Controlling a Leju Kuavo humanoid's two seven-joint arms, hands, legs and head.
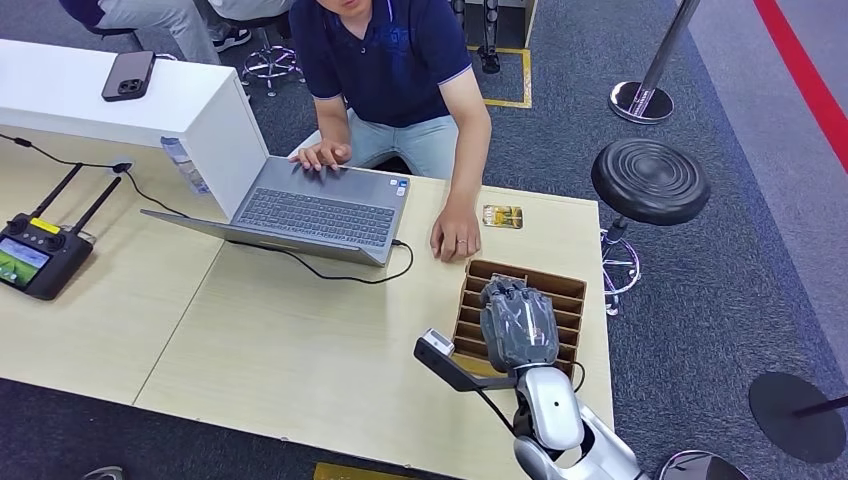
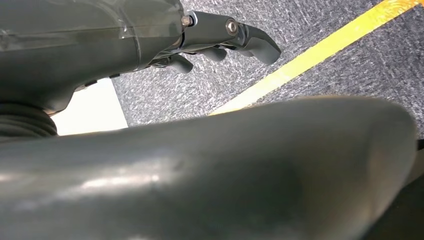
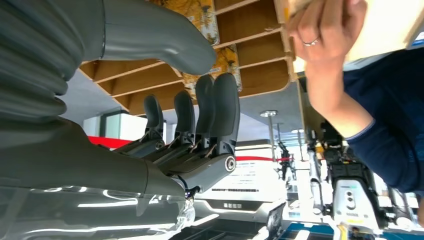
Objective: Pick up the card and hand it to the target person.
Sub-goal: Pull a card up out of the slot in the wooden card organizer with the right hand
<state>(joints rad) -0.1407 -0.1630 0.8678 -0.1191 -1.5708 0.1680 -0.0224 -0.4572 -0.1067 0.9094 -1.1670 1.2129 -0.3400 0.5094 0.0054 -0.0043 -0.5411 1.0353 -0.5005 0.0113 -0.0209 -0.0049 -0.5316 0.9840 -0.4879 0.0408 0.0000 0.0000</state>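
Observation:
A wooden slotted card rack (image 1: 560,285) stands at the table's right end, and my right hand (image 1: 517,325) reaches down into it. In the right wrist view a yellow patterned card (image 3: 226,61) stands in a slot of the rack (image 3: 250,22). It lies between the thumb (image 3: 165,37) and the bent fingers (image 3: 220,105) of my right hand (image 3: 200,90), with a small gap showing. Another yellow card (image 1: 502,216) lies flat on the table beyond the rack. The person in a blue shirt (image 1: 385,60) sits across, one hand (image 1: 455,240) resting next to the rack. My left hand (image 2: 220,40) hangs over carpet, holding nothing.
An open laptop (image 1: 320,205) with a cable sits in front of the person. A remote controller (image 1: 35,255) lies at the far left, and a phone (image 1: 128,75) rests on a white box (image 1: 215,115). A black stool (image 1: 650,180) stands off the table's right edge.

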